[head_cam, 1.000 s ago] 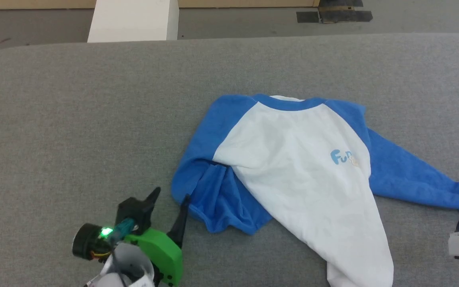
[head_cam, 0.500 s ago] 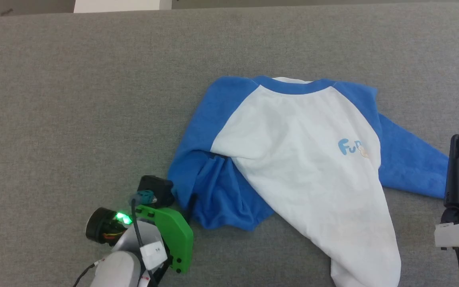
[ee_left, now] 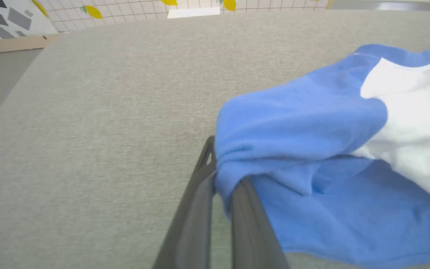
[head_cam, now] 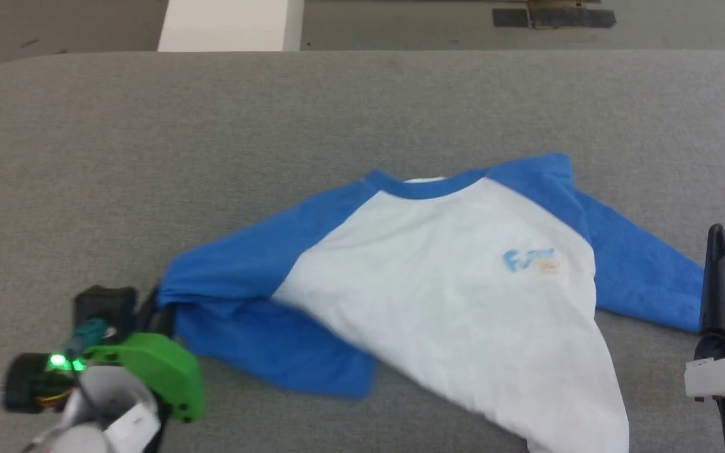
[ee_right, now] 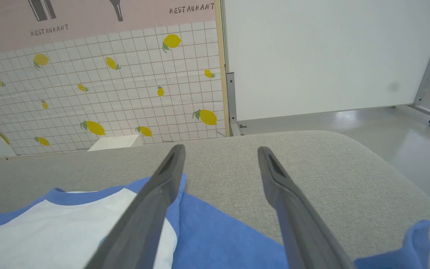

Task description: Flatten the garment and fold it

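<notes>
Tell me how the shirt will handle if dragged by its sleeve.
Likely floppy: the shirt lies creased, its sleeve bunched at the left tool. Probably light, being thin cloth, so it should slide over the table, though folds may drag.

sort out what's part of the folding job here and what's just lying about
Part of the job: the garment; the left claw, shut on its blue sleeve; the right claw, open; the grey table.
Just lying about: the white box beyond the table; dark floor patches; the lemon-tiled wall; the white panel.
</notes>
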You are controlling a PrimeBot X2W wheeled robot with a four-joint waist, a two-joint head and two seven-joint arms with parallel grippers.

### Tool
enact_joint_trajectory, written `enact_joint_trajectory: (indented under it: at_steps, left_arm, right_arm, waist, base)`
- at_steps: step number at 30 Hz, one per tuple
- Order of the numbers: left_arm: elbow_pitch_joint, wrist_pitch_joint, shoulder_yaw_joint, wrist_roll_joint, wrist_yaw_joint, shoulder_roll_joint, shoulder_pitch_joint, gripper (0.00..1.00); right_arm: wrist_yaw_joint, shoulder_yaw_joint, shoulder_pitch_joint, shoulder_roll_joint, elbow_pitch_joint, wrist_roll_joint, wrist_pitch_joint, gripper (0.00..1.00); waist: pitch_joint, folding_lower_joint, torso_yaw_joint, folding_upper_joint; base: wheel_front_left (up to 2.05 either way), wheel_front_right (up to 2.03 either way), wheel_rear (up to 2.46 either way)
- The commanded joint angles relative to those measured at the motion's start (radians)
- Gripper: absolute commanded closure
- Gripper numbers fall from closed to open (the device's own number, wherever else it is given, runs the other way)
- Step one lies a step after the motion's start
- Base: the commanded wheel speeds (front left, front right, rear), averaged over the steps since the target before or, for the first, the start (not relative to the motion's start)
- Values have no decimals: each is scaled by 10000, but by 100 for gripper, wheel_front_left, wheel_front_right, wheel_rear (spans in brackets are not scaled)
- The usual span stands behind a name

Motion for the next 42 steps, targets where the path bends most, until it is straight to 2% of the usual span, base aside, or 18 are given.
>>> enact_joint_trajectory:
  at_steps: [1,4,9,10,13,14,15,19,21,23,26,30,34,38,42]
  left_arm:
    - [-294,-18,153,267,85,305,210,100]
    - [-800,-13,310,1170,219,1073,586,100]
    - [-637,513,-10,1405,216,1138,1377,100]
    - [-527,696,-134,1320,158,1074,1571,96]
    - [-195,915,-419,1101,72,851,1940,60]
    - [-109,884,-459,998,79,743,1986,25]
    - [22,779,-485,829,93,578,2014,0]
    - [93,371,-341,-338,-32,-140,1970,0]
    - [-251,334,-163,-1153,-267,-384,1952,0]
    - [-771,411,47,-1828,-498,-441,1903,0]
    - [-1571,460,436,-2247,-626,-252,1622,0]
    - [-2091,273,977,-2038,-468,106,950,0]
    - [-1610,-127,895,-798,-340,654,479,0]
    - [-460,117,331,-458,-602,836,164,0]
    - [808,1083,-68,-696,-921,950,55,0]
  right_arm:
    - [-13,9,110,5,-12,48,-2,0]
    - [-13,-7,145,5,-39,43,3,0]
    - [-13,79,203,5,-6,32,46,0]
    - [-13,99,216,5,6,42,53,0]
    - [-13,139,257,5,48,42,103,0]
    - [-13,156,264,5,59,34,123,0]
    - [-13,174,269,5,72,25,144,0]
    - [-13,160,303,5,115,5,203,0]
    - [-13,142,334,5,115,-14,239,0]
    - [-13,133,353,5,96,-26,272,0]
    - [-13,183,320,5,31,-13,304,0]
    - [-13,289,186,5,-13,28,290,0]
    - [-13,286,89,5,-11,34,268,0]
    - [-13,264,-11,5,-8,-19,275,0]
    - [-13,261,-100,5,-19,-80,308,0]
  waist:
    - [-175,0,193,-1]
    - [-176,0,247,-1]
    - [-145,0,258,-1]
    - [-143,0,259,-1]
    - [-152,0,278,-1]
    - [-160,0,280,-1]
    - [-177,0,278,-1]
    - [-311,0,306,-1]
    - [-372,0,325,-1]
    - [-382,0,340,-1]
    - [-264,0,330,-1]
    - [30,0,250,-1]
    - [346,0,182,-1]
    - [548,0,165,-1]
    - [622,0,164,-1]
  base:
    - [0,0,0]
    - [0,0,0]
    - [0,0,0]
    - [0,0,0]
    - [0,0,0]
    - [0,0,0]
    - [0,0,0]
    - [0,0,0]
    - [0,0,0]
    - [0,0,0]
    - [0,0,0]
    - [0,0,0]
    - [0,0,0]
    - [0,0,0]
    - [0,0,0]
